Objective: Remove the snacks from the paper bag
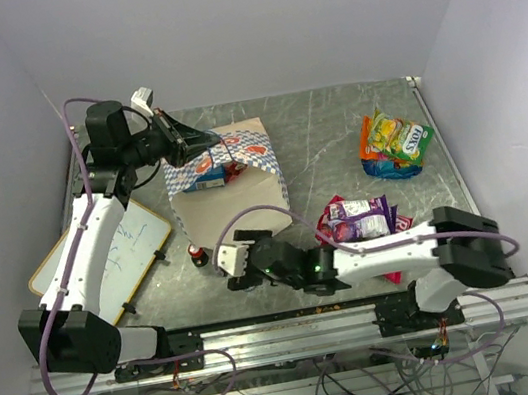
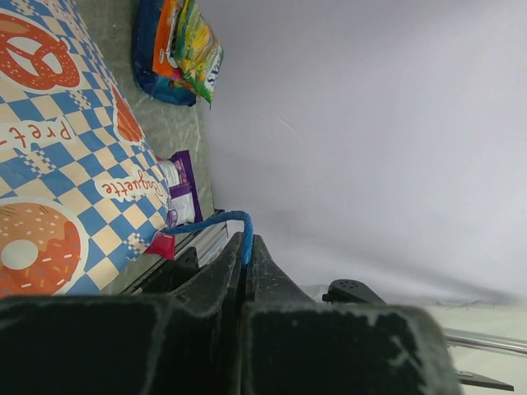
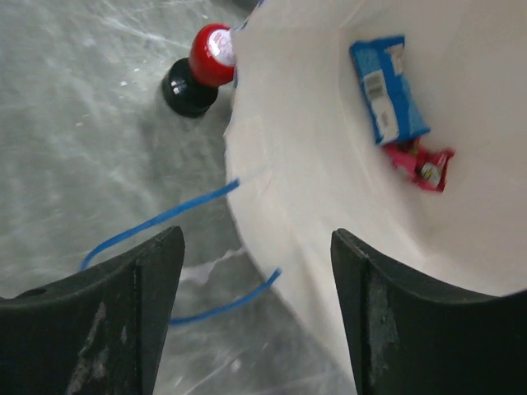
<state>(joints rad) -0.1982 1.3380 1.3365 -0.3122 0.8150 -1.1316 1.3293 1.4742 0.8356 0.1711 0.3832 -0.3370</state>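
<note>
The cream paper bag (image 1: 249, 155) with a blue-checkered band stands mid-table, its mouth open. My left gripper (image 1: 197, 146) is shut on the bag's thin blue cord handle (image 2: 218, 220) at the far rim. My right gripper (image 3: 257, 239) is open at the near rim, with nothing gripped. Inside the bag lie a blue snack packet (image 3: 387, 90) and a small red one (image 3: 422, 164). On the table to the right lie a purple-white packet (image 1: 357, 217) over a pink one (image 1: 392, 237), and a green-orange-blue pile (image 1: 395, 143).
A small red-capped bottle (image 3: 202, 70) stands just left of the bag's near corner. The bag's other blue cord (image 3: 156, 218) loops on the table below it. A wood-framed whiteboard (image 1: 149, 239) lies at the left under my left arm. White walls close in the table.
</note>
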